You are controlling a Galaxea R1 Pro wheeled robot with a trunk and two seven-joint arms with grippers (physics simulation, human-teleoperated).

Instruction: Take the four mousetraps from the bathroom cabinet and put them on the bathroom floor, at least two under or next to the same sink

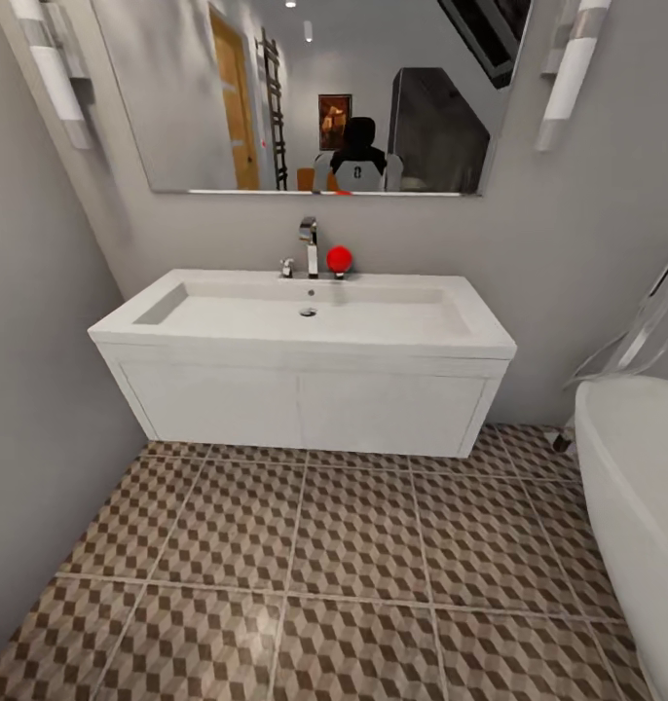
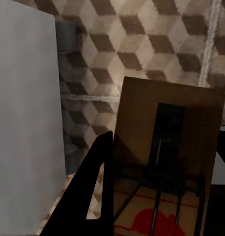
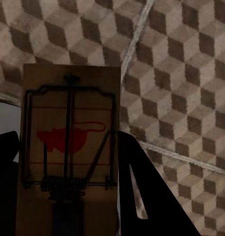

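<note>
I face the sink [image 1: 305, 321] over the bathroom floor [image 1: 353, 545], tub [image 1: 636, 487] on the right. My left end effector [image 2: 156, 196] pinches a mousetrap [image 2: 166, 162] above the tiles; my right end effector [image 3: 68, 196] grips a second mousetrap [image 3: 68, 147].
</note>
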